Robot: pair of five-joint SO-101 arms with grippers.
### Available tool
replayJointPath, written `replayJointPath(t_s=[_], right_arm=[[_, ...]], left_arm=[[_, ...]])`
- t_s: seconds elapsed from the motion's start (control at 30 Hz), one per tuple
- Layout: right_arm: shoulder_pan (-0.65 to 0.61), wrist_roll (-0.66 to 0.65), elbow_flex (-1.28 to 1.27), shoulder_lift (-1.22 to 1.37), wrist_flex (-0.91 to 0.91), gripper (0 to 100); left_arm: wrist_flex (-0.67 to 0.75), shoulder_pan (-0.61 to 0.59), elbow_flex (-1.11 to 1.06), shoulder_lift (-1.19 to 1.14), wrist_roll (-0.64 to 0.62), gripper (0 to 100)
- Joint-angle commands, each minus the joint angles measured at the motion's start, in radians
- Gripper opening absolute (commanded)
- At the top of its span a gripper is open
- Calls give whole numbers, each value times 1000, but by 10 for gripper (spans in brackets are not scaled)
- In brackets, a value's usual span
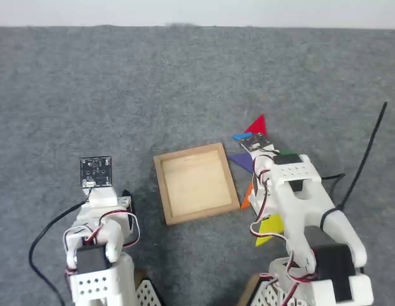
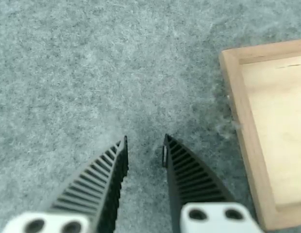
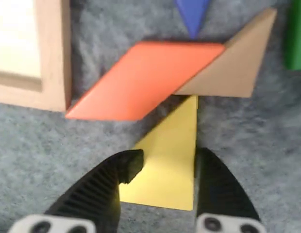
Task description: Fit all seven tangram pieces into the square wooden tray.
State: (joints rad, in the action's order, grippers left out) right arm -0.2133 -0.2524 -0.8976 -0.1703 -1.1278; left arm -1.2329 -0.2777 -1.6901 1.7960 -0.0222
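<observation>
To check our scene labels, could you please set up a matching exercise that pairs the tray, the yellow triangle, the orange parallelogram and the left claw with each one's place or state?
1. wooden tray
2. yellow triangle
3. orange parallelogram
4. left claw

A. open, over bare carpet
B. between the fingers of the right claw
C. empty
D. one tip by the tray's corner

Pairs: 1-C, 2-B, 3-D, 4-A

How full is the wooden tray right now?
Empty. The wooden tray shows bare wood inside; the orange piece and the yellow piece lie outside it on the carpet.
</observation>
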Motion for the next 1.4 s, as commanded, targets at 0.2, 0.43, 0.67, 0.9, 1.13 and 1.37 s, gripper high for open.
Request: replayJointPath(t_s=[0.2,0.43,0.67,0.9,1.13,1.37], right_arm=[[-35,31,-5,41,31,196],[97,46,-23,-211,16,208],[27,-3,-193,-530,15,209],[-12,-60,-204,-337,8,285],[-44,-66,-40,79,-2,303],[124,-63,91,182,-19,292]], left_arm=[[-3,-6,5,9,5,111],[-3,-6,5,9,5,111],[-3,-6,5,9,5,111],[-3,-6,5,9,5,111],[-3,-6,5,9,5,111],[-3,-6,5,9,5,111]])
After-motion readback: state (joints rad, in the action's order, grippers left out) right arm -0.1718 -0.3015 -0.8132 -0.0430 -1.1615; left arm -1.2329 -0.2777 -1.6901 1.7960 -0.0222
